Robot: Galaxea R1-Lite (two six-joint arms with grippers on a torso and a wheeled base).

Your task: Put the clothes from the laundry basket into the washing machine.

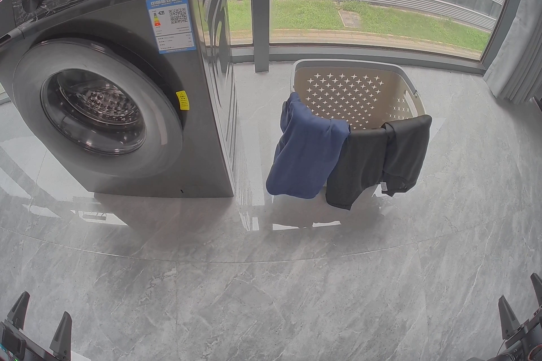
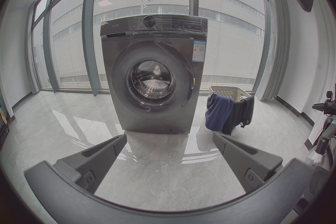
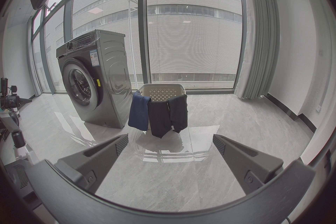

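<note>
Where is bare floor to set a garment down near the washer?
Bare floor: the wide stretch in front of the washing machine and laundry basket, the narrow strip between them, and right of the basket toward the curtain. Crowded: the basket's front rim, draped with clothes.

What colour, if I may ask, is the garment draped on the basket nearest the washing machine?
The garment is dark blue, clearest in the head view.

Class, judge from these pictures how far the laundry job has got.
Nothing done: blue garment and black garment hang over the rim of the laundry basket. In hand: nothing; left gripper and right gripper are open, empty. Left: open the shut door of the washing machine, load both.
</note>
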